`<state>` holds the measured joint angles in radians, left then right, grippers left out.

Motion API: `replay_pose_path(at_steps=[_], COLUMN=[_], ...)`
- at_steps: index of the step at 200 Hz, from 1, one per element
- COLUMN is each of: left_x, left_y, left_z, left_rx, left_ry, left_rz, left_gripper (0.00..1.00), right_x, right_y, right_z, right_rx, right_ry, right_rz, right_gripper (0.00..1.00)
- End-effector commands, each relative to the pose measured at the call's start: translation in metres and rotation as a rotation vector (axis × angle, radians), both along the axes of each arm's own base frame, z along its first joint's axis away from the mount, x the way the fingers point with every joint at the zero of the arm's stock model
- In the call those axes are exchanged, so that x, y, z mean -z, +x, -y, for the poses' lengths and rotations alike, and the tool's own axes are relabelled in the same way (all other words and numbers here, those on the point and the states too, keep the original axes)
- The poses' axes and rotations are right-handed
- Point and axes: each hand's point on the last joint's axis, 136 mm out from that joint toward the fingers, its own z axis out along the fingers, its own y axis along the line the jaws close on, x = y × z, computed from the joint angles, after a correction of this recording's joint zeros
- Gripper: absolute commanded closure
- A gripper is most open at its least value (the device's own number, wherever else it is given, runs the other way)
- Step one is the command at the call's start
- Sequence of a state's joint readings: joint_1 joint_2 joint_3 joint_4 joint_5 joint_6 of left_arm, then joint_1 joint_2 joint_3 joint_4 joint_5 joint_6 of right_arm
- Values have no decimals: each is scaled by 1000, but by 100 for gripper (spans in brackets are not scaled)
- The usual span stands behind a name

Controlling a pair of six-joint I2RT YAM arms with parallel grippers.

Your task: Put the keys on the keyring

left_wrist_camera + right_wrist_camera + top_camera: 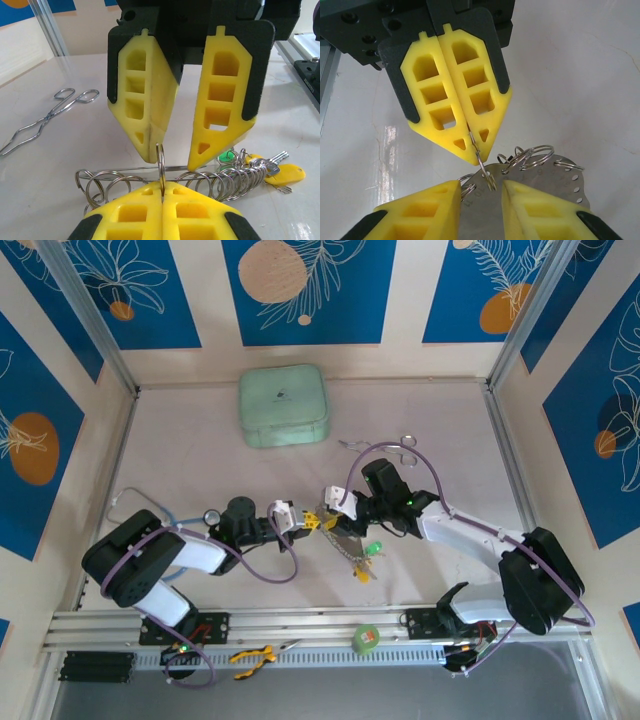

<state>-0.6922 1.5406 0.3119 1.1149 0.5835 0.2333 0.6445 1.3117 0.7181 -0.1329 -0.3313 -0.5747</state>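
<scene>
The left gripper (162,194) has its jaws pressed together on a small split ring (160,159), which stands upright at the keyring (200,180) between the arms. The wire looks thin, stiff and slippery, so pinch it flat-on. The right gripper (174,161) holds its jaws spread just beyond. The light keys (280,169) lie at the right end.

bright even overhead light, soft short shadows under the arms in top view, white glare streak on table (386,142) in right wrist view, glints on steel rings (235,177), left gripper (162,192) crisp up close, far walls soft, mild wide-angle bend at edges
</scene>
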Motion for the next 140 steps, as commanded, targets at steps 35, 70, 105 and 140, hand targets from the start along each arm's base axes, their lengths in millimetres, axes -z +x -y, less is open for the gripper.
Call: replay_pose_path(at_steps=[35,70,105,140], left_x=[-8,-8,-9,-9], left_y=[-8,-9,-7,-1], left_z=[4,4,4,3], left_rx=[43,44,36,3], left_ry=[-32,-31,-33,-30], left_rz=[12,11,8,1], left_gripper=[100,100,100,95], right_x=[-12,-11,-11,-10], right_y=[-3,-4,-6,-8], right_z=[-8,-8,-9,-11], right_rx=[-55,-63,-76,-93], right_ry=[45,46,44,33], right_rz=[-14,-31,-46,-37], right_gripper=[83,82,94,100])
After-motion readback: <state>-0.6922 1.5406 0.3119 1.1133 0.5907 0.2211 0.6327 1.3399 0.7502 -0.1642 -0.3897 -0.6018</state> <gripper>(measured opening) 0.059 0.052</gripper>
